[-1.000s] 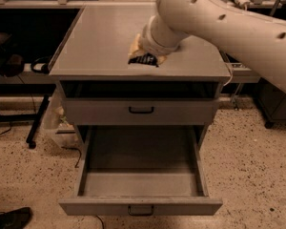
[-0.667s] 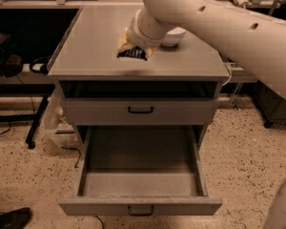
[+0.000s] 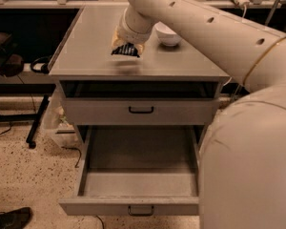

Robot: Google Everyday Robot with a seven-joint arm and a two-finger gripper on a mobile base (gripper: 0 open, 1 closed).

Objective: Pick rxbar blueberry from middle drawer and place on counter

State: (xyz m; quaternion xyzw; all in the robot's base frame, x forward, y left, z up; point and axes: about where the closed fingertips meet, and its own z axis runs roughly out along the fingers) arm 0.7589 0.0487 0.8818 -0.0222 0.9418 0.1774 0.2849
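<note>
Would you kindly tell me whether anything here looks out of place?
Nothing spilled or damaged. The lowest drawer hangs wide open and looks empty; the gripper holds the bar just above the counter, near a bowl.

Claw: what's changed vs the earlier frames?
The claw, now opening around the rxbar blueberry, has carried it leftward just above the counter. This uncovers the white bowl that the arm hid before. Nothing has been let go, and the bar is not yet set down. Unchanged: the middle drawer is still pulled out, and the upper drawer is as before.
</note>
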